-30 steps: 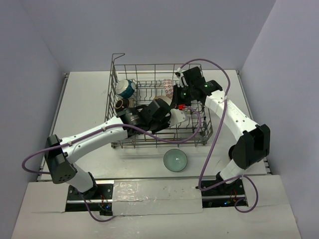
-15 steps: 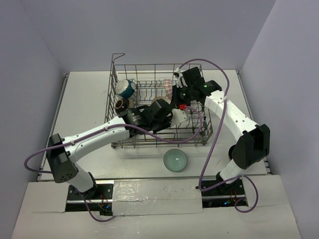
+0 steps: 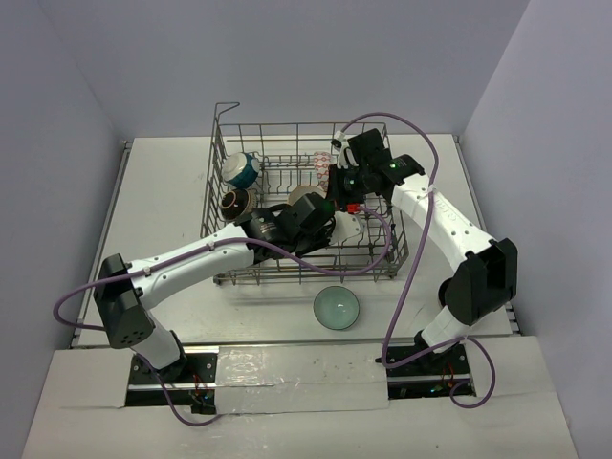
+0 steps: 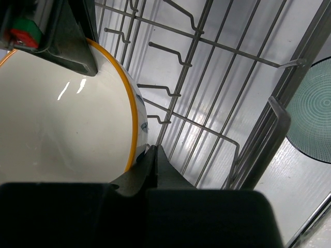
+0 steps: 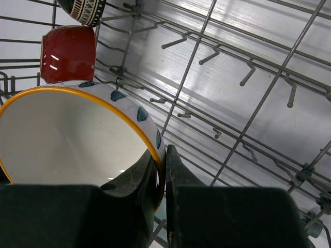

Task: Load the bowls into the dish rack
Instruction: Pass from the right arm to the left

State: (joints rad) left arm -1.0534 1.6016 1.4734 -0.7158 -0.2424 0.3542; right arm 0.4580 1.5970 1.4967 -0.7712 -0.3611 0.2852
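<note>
Right pincer (image 5: 164,170) pinches the orange-rimmed white ceramic bowl (image 5: 67,139) by its rim inside the grey wire dish rack (image 3: 287,271); left pincer (image 4: 153,168) is pressed together.

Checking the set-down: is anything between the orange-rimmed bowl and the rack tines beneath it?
Nothing visible. The orange-rimmed bowl hangs over the dish rack, and the tines seen past it are bare. The red bowl stands off to the side.

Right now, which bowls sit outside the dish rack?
The pale green bowl, on the table in front of the dish rack, and a dark one to the right of it, partly hidden by the right arm.
</note>
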